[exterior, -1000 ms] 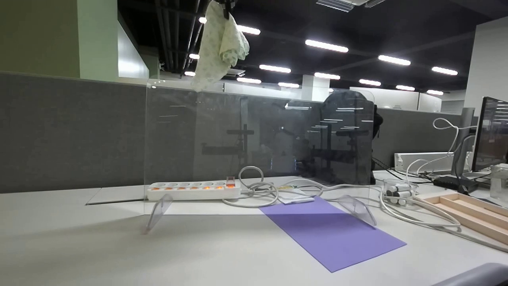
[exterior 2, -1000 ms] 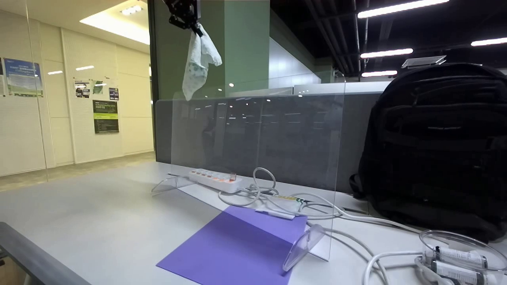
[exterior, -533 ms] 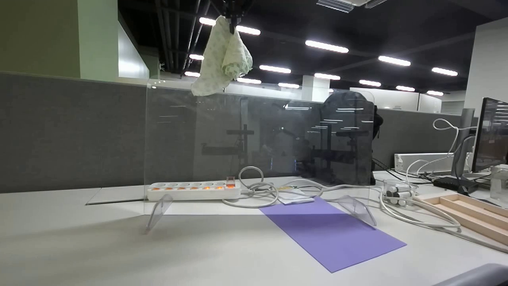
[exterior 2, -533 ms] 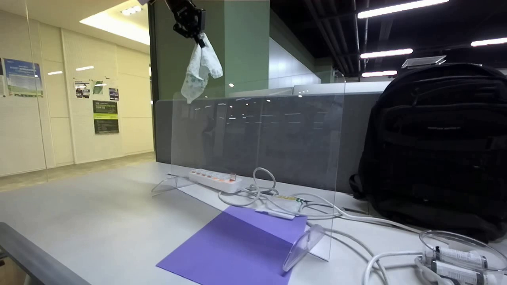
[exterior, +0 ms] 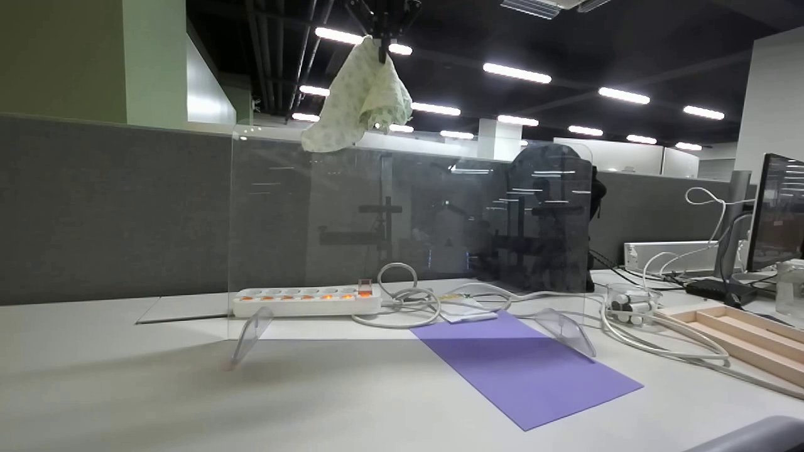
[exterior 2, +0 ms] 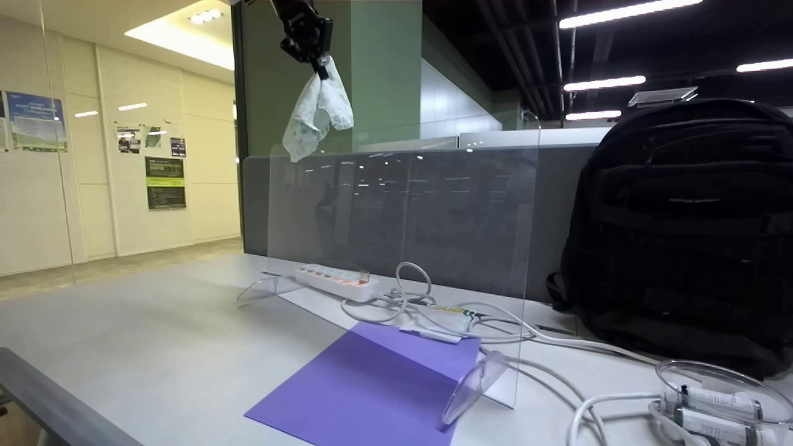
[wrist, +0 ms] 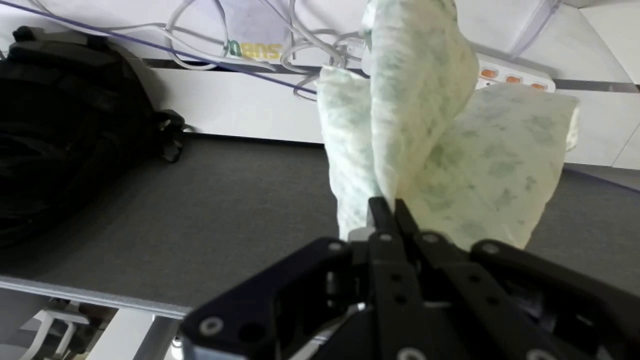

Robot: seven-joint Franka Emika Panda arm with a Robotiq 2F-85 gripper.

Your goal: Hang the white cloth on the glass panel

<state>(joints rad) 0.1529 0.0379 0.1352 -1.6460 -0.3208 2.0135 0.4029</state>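
The white cloth with a pale green pattern (exterior: pixel 352 97) hangs in folds from my gripper (exterior: pixel 382 58), near the top left of the clear panel (exterior: pixel 402 213). In an exterior view the cloth (exterior 2: pixel 305 118) also hangs from the gripper (exterior 2: pixel 321 73), over the panel's (exterior 2: pixel 427 198) far upper corner. Its lower end overlaps the panel's top edge in both exterior views; I cannot tell if it touches. In the wrist view the gripper (wrist: pixel 390 202) is shut on the bunched cloth (wrist: pixel 490 165). A thin purple line, apparently the panel's top edge (wrist: pixel 200 59), passes behind the cloth.
Clear feet (exterior: pixel 251 336) hold the panel upright on the white table (exterior: pixel 314 402). A power strip (exterior: pixel 304 302) and looped cables lie behind it. A purple sheet (exterior: pixel 527 370) lies partly under it. A grey partition (exterior: pixel 113 213) and black backpack (exterior 2: pixel 681 248) stand behind.
My gripper has come down and moved to the right in both exterior views, carrying the cloth. The cloth's lower end stays near the panel's top edge and its folds spread wider.
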